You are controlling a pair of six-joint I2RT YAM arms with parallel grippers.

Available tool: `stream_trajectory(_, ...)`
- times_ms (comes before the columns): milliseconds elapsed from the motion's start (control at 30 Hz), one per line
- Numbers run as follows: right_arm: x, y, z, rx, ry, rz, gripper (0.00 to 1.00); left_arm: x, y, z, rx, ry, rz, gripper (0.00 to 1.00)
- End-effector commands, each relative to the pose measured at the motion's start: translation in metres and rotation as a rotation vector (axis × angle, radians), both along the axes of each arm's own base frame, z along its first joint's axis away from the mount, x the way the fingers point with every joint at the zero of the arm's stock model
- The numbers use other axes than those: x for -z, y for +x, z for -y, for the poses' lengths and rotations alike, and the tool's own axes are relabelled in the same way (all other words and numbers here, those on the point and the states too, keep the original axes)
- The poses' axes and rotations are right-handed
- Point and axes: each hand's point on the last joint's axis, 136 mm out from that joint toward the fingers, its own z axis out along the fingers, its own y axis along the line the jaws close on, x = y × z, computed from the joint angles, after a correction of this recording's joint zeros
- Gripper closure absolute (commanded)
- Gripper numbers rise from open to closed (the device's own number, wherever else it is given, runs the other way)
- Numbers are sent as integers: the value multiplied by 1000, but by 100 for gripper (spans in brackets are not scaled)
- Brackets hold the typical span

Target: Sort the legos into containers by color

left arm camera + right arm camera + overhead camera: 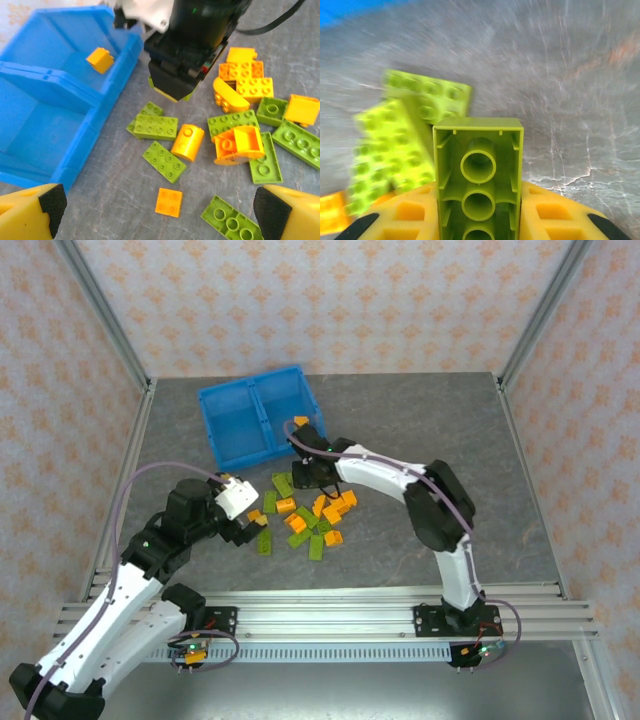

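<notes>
The right pincer (479,220) is clamped on an olive-green lego (478,150) at the pile (305,520) on the counter (480,440), while the left pincer (160,207) stands wide apart nearby. One orange lego (100,59) lies in a compartment of the blue bin (50,85), the other compartment is bare, so sorting looks barely begun. No writing is readable.

Container: blue bin (235,425), rectangular, slightly skewed, far side of table, left of centre. Middle wall (266,418) splits it into left and right compartments. One orange brick (300,421) lies in right compartment, by near-right corner.
Loose legos (305,515): olive-green and orange mixed, scattered on table just near of bin, several touching or overlapping.
One green brick (478,175) clamped in right gripper (479,220), hollow underside toward wrist camera.
</notes>
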Motion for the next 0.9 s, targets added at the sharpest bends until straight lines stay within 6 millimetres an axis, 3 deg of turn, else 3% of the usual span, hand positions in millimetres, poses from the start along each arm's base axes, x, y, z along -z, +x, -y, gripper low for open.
stream_trajectory(0, -99, 7, -35, -104, 214, 254, 67, -27, 10, -13, -117, -56, 115, 1)
stream_trajectory(167, -119, 11, -73, -151, 312, 306, 68, -59, 14, -49, -333, -79, 208, 1)
stream_trajectory(300, -111, 34, -111, -139, 348, 296, 70, -82, 11, -87, -546, -102, 292, 1)
stream_trajectory(400, -94, 58, -132, -117, 335, 310, 70, -82, 9, -105, -633, -71, 320, 1)
stream_trajectory(600, -61, 97, -167, -141, 278, 387, 70, -77, 11, -101, -615, -64, 291, 1)
stream_trajectory(867, -27, 120, -182, -132, 237, 436, 71, -70, 16, -95, -591, -36, 242, 1)
